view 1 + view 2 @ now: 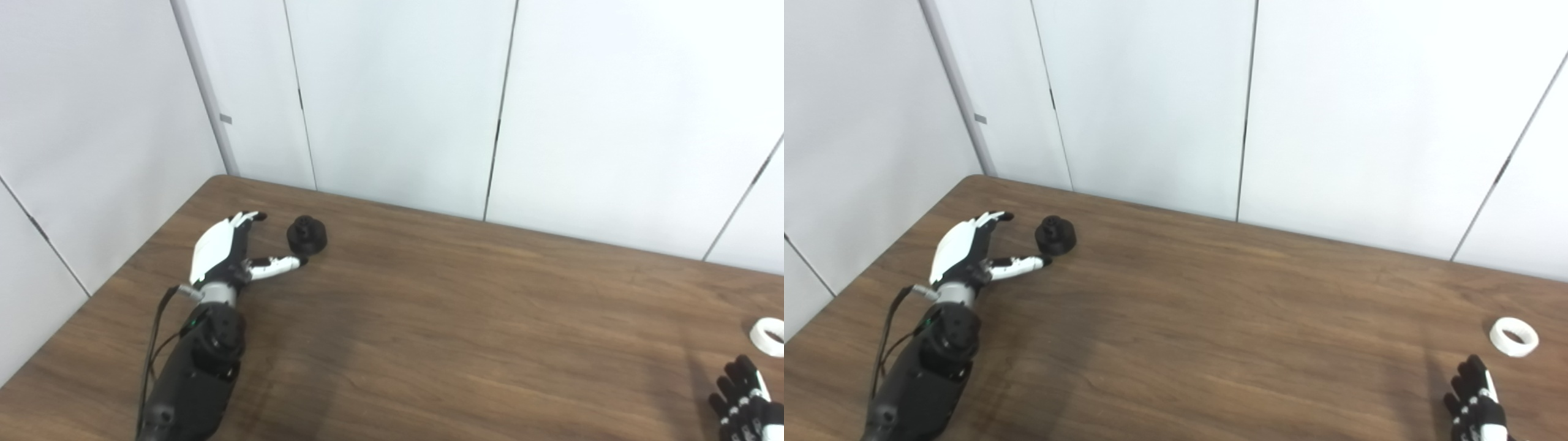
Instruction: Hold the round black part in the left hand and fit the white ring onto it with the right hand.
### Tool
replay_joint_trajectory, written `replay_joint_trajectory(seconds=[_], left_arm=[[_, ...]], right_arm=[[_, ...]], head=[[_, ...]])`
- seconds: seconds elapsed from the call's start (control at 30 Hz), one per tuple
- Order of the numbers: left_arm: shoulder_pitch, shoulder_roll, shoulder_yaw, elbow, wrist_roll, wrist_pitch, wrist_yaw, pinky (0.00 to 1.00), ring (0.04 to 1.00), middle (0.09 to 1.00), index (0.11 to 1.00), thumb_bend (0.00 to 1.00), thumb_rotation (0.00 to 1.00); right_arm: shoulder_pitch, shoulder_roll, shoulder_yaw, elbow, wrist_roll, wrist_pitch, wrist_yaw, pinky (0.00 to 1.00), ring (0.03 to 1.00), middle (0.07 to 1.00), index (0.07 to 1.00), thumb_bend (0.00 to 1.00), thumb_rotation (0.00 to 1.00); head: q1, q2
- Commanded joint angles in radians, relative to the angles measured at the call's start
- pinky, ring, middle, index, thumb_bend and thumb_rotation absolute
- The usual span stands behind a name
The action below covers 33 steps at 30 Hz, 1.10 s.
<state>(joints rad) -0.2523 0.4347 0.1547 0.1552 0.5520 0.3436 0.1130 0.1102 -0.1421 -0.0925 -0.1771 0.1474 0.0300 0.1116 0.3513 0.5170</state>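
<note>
White-shelled with black tips, the fingers (248,216) of the left hand (223,248) reach forward over the table, and the thumb (277,265) is spread well away from them toward the right, so the hand is open and clasps nothing. The thumb's tip lies just beside, perhaps touching, the near edge of the round black part (307,234), which sits on the table in the open space between thumb and fingers, toward the far left corner. Behind the hand a silver wrist ring joins the dark forearm (196,367), which comes in from the bottom left with a thin black cable looping along its outer side. On the opposite side, only the black fingers (1470,383) of the right hand (1476,407) show at the bottom right edge; they point away from the robot, loosely apart, and hold nothing, though most of the hand is cut off by the frame. The white ring (1513,336) lies flat on the table near those fingertips, a little beyond and to their right, not touching them and well apart from the black part. The brown wood-grain table (1213,318) stands against pale wall panels (1151,92) with dark vertical seams.
</note>
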Motion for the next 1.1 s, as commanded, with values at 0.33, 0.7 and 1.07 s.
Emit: replay_joint_trajectory(seconds=[0.33,0.7,1.07], left_arm=[[-0.164,0.092,-0.105,0.130,-0.002,0.051,-0.070,1.00,1.000,1.000,0.907,1.00,0.48],[-0.240,0.109,-0.180,0.275,0.000,0.051,-0.057,1.00,1.000,1.000,0.905,1.00,0.47],[-0.285,0.114,-0.196,0.388,-0.019,0.007,-0.026,1.00,1.000,1.000,0.880,0.99,0.46]], right_arm=[[-0.004,0.009,0.003,-0.054,-0.009,0.018,-0.006,1.00,1.000,1.000,1.000,0.57,1.00],[-0.006,0.013,0.000,-0.053,-0.005,0.020,-0.008,1.00,1.000,1.000,1.000,0.55,1.00],[-0.003,0.016,0.000,-0.057,-0.005,0.020,-0.011,1.00,1.000,1.000,1.000,0.51,1.00]], head=[[-0.009,0.000],[-0.012,-0.001],[-0.021,0.001]])
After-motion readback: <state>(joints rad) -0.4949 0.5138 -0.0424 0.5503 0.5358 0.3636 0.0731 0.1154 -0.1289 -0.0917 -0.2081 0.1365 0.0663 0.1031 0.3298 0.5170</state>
